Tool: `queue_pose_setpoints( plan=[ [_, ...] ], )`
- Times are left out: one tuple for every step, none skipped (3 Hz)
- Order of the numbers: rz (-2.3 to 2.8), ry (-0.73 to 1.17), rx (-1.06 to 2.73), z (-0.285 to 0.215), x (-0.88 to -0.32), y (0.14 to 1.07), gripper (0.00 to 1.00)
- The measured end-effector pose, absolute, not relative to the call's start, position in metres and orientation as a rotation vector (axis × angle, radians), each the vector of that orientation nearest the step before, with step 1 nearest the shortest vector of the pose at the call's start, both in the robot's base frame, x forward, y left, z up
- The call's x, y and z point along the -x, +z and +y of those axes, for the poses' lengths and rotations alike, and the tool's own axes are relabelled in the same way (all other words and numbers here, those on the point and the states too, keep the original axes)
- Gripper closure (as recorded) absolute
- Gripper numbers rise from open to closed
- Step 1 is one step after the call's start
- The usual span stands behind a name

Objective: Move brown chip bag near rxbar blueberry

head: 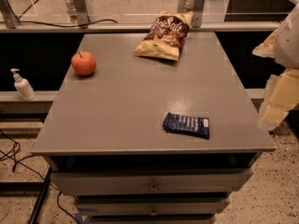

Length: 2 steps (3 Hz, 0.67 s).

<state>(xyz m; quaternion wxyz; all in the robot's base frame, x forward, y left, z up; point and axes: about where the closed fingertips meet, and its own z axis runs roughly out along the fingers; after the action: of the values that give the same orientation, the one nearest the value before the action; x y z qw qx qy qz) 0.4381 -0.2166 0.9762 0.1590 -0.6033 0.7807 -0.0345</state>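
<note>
Chip bag (163, 36) lies at the far edge of the table (131, 101), well apart from the blue bar (186, 125) near the front (apple (83, 63) far left, no obstacle). Gripper (279, 97) hangs off the right side, carry not begun; it is open.

Lab: grey drawer cabinet (140, 182), floor cables (13, 158), terrazzo (275, 192); tool (280, 94) at right edge.

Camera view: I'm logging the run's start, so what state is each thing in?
brown chip bag: lying at the table's far edge, untouched.
rxbar blueberry: lying flat near the front right, wrapped.
apple: upright, stem up, far left.
pump bottle: upright on the ledge left of the table.
tool: at the picture's right edge, beside the table, away from the bag.
</note>
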Motion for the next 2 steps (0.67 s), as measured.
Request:
queue_pose_setpoints(
  plan=[
    [2.231,-0.099,1.725,-0.2166,-0.4382,0.9763,0.0],
    [2.177,-0.119,1.734,-0.2156,-0.4464,0.9796,0.0]
  ],
)
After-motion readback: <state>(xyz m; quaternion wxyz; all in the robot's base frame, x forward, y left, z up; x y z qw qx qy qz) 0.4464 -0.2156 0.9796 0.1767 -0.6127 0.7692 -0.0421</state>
